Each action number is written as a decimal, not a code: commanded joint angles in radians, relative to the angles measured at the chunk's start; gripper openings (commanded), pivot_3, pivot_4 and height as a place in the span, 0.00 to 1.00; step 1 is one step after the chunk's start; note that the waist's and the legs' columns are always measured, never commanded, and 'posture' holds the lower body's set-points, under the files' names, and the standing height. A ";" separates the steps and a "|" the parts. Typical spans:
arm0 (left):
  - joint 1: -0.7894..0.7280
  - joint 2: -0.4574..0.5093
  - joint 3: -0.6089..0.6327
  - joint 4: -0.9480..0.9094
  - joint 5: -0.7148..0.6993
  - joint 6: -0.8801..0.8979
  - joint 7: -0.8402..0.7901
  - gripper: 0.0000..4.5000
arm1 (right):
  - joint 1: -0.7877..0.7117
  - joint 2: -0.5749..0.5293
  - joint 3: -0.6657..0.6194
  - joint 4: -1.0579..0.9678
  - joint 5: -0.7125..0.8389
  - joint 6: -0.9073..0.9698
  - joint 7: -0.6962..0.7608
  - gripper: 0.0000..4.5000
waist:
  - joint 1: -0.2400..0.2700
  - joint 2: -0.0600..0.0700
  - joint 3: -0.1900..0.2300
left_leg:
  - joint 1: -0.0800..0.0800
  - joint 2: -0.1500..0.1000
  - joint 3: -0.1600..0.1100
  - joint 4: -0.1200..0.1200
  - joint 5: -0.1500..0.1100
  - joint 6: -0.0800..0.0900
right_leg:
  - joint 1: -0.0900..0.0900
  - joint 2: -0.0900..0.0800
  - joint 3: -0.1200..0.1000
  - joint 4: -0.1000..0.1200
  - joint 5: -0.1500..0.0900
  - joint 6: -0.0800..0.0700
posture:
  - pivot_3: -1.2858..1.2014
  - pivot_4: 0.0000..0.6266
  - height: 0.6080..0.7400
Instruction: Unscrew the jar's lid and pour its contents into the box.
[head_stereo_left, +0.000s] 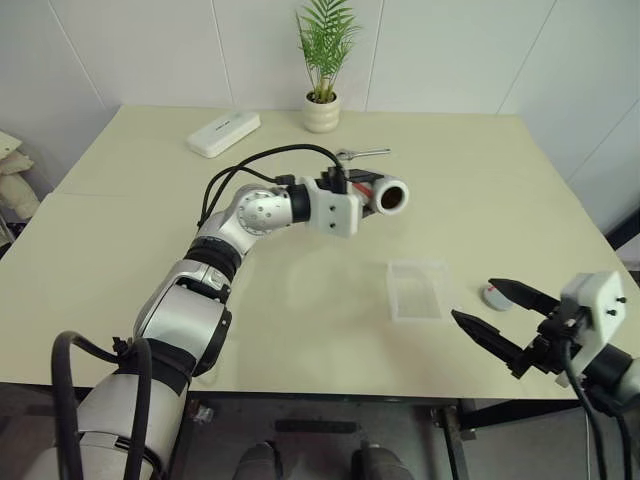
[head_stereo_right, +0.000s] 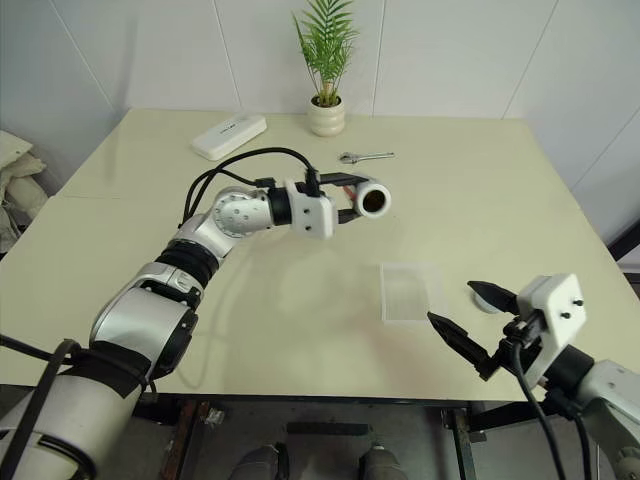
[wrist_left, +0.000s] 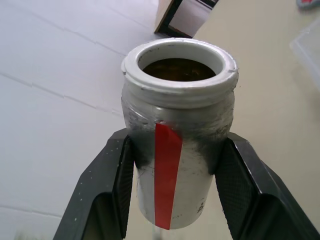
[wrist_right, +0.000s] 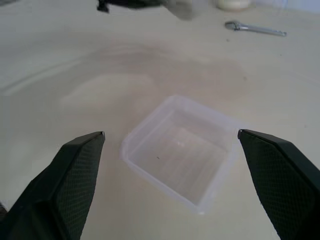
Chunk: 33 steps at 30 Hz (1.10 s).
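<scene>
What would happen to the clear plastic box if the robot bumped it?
The box looks thin and see-through and seems empty, so it is probably very light and would likely slide across the smooth table. It is low and flat, so it probably would not tip. Its thin walls might bend if squeezed.

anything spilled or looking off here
No spill shows. The jar, open and lying sideways in the left gripper, hangs short of the box, so pouring now would miss. The lid lies by the open right gripper. A wrench lies on the table.
</scene>
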 joint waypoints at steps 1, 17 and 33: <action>-0.061 0.011 -0.126 -0.058 0.225 -0.032 0.293 0.44 | 0.036 -0.024 -0.085 -0.041 0.095 -0.023 0.016 1.00 | 0.002 0.000 0.000 | 0.000 0.000 0.000 0.000 -0.001 0.002 | 0.000 0.000 0.000 0.000 0.001 0.000 | 0.52 0.24 1.00; -0.253 -0.105 -0.688 -0.042 0.880 0.324 1.242 0.44 | 0.199 -0.046 -0.154 -0.083 0.185 -0.109 -0.009 1.00 | 0.017 -0.003 0.001 | -0.001 0.000 0.001 0.000 -0.003 0.003 | -0.001 0.000 0.002 -0.003 0.001 0.000 | 0.52 0.24 1.00; -0.281 -0.188 -0.826 0.070 0.969 0.721 1.407 0.44 | 0.130 -0.073 -0.067 -0.071 0.160 -0.119 -0.077 1.00 | 0.021 -0.003 0.002 | -0.002 -0.001 0.004 -0.002 -0.001 -0.002 | -0.006 0.001 0.006 0.000 0.000 0.000 | 0.52 0.24 1.00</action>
